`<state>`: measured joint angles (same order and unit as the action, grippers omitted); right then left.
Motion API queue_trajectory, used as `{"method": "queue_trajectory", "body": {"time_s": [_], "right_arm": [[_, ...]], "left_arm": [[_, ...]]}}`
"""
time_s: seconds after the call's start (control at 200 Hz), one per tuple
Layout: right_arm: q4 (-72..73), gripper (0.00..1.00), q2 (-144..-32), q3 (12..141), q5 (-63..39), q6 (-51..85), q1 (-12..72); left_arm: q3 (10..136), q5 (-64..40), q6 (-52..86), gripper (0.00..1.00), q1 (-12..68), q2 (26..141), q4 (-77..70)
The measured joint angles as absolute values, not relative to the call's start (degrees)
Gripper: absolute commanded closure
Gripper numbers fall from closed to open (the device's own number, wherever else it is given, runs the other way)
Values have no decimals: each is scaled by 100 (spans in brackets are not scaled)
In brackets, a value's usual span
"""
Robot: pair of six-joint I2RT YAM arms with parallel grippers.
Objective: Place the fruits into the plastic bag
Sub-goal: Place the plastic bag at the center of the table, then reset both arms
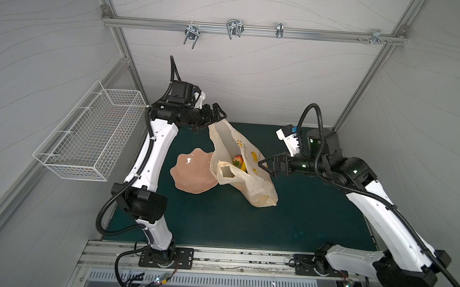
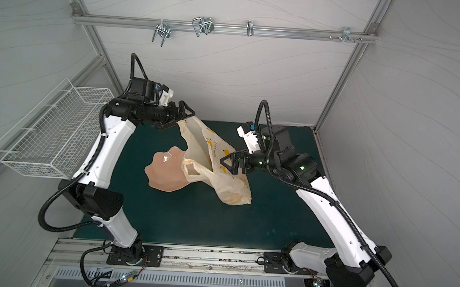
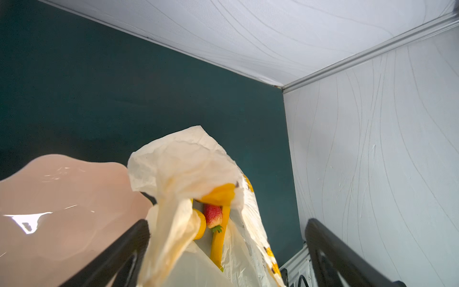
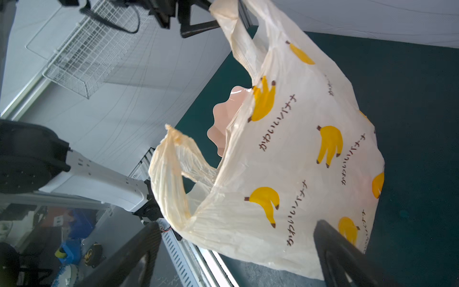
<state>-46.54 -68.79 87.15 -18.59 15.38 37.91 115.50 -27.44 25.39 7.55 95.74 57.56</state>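
Note:
The cream plastic bag [image 1: 251,183] [image 2: 222,181], printed with yellow bananas, slumps on the green mat with its mouth agape. Inside it show a red strawberry [image 1: 238,159] [image 3: 212,215] and yellow banana pieces [image 1: 243,166] [image 3: 218,241]; any other fruits are hidden. My left gripper [image 1: 211,123] [image 2: 180,120] [image 3: 227,225] is open at the bag's raised far handle [image 3: 183,161], which stands loose between the wide jaws. My right gripper [image 1: 266,169] [image 2: 227,166] [image 4: 237,225] is open against the bag's printed side [image 4: 293,154], with the jaws spread on either side of the plastic.
A pinkish scalloped plate [image 1: 191,172] [image 2: 163,170] [image 3: 62,198] lies just left of the bag, partly under it. A white wire basket [image 1: 91,131] hangs on the left wall. Metal hooks [image 1: 234,28] hang on the back rail. The walls stand close behind both arms.

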Motion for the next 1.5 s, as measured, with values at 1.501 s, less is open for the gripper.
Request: {"method": "queue_trajectory", "body": {"time_s": [1.501], "right_arm": [[-5398, 1, -7098, 7802, -1664, 1177, 493]], "left_arm": [[7397, -1232, 2095, 0, -1616, 7717, 4440]]}}
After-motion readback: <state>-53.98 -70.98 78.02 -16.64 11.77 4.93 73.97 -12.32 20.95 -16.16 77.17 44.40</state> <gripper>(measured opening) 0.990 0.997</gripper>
